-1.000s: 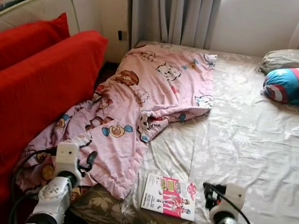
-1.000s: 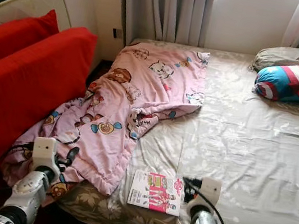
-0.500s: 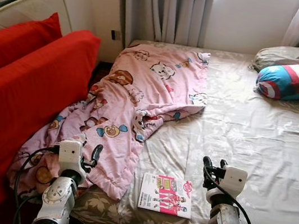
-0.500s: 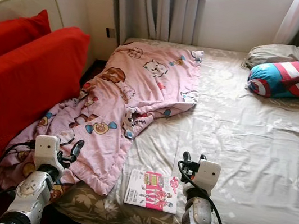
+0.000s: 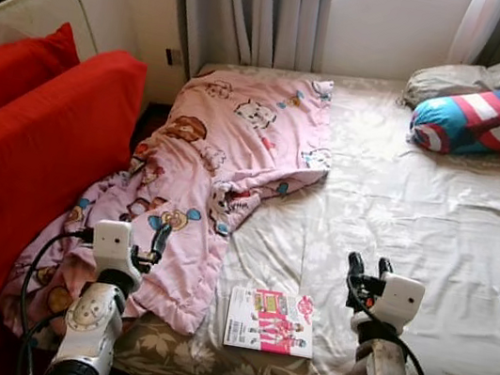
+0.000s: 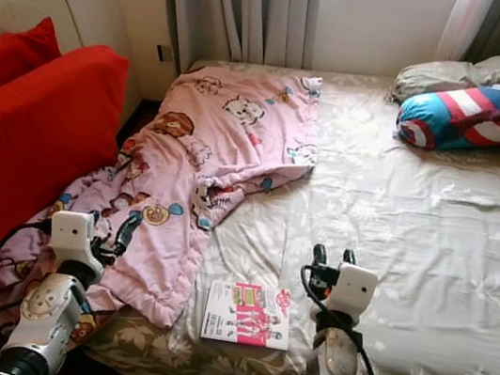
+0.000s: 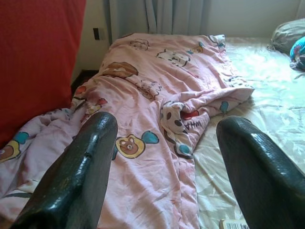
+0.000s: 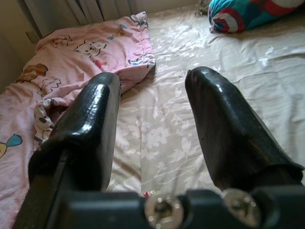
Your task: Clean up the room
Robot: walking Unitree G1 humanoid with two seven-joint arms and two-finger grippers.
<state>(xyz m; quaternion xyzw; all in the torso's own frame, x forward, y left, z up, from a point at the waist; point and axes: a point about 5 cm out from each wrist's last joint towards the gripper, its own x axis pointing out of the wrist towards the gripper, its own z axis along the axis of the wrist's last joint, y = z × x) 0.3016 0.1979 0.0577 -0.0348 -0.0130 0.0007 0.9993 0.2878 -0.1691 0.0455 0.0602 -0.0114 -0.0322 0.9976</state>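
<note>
A pink cartoon-print blanket (image 5: 226, 155) lies crumpled over the left half of the bed (image 5: 433, 236) and hangs off its near left corner. A pink-and-white magazine (image 5: 270, 321) lies flat on the sheet near the bed's front edge. My left gripper (image 5: 158, 241) is open and hovers over the blanket's lower part; the blanket (image 7: 157, 95) shows between its fingers (image 7: 86, 162). My right gripper (image 5: 368, 266) is open, just right of the magazine and above the bare sheet (image 8: 157, 129). Nothing is held.
A red sofa with cushions (image 5: 27, 152) stands close along the bed's left side. A blue, red and white star pillow (image 5: 490, 116) and a grey pillow (image 5: 458, 78) lie at the bed's far right. Grey curtains (image 5: 250, 7) hang behind.
The camera has swung a little to the right. My right gripper has risen and moved forward, from beside the magazine's near corner to past its far edge. My left gripper has lifted slightly.
</note>
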